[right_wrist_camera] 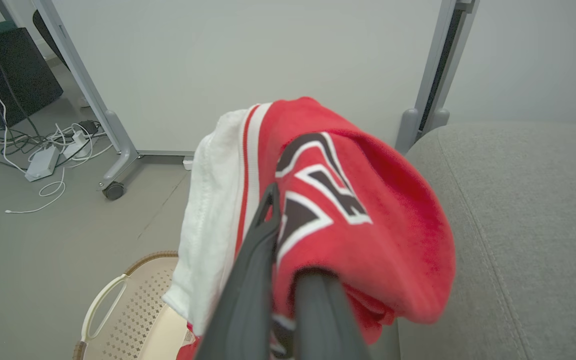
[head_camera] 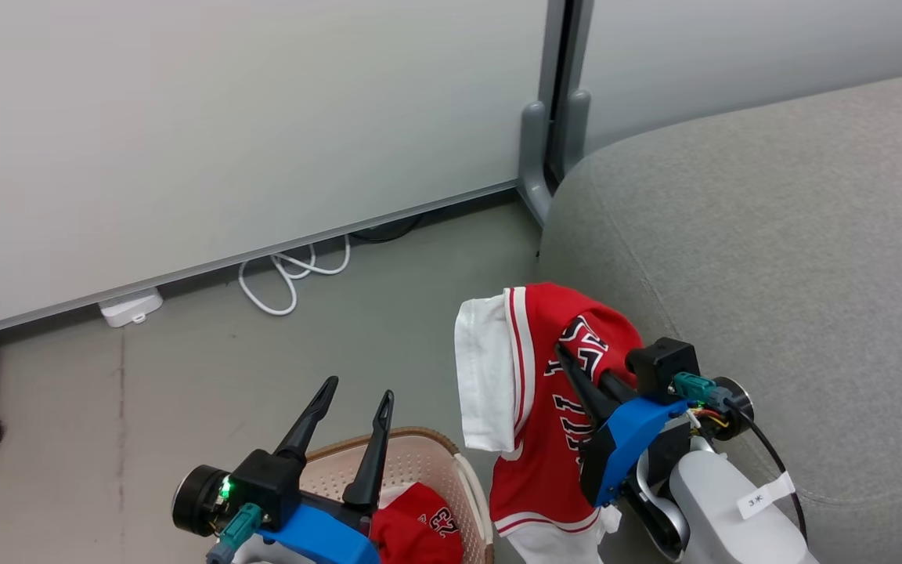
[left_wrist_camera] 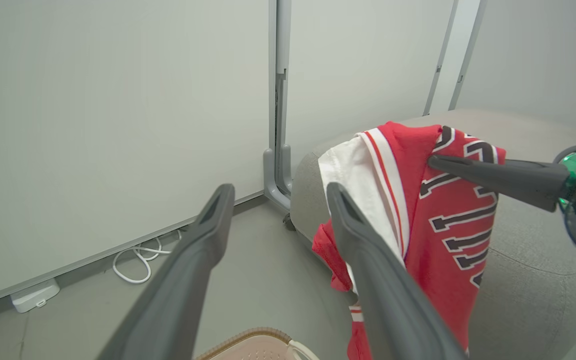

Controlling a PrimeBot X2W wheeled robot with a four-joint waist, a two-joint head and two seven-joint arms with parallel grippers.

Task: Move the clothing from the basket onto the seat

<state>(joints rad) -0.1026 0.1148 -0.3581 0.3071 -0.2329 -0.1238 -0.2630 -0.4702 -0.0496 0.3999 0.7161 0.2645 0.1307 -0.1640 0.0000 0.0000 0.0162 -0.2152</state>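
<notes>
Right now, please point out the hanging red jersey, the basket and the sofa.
hanging red jersey [head_camera: 541,458]: head view, on its red front panel.
basket [head_camera: 413,470]: head view, on the perforated inner wall below the brown rim.
sofa [head_camera: 772,235]: head view, on the bare grey seat cushion.

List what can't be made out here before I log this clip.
1. Head view: the basket is cut off by the bottom edge and partly covered by the left gripper, so how much clothing remains inside is unclear.
2. Right wrist view: one fingertip of the right gripper is buried under the red jersey.
3. Jersey lettering: folded, unreadable.
</notes>
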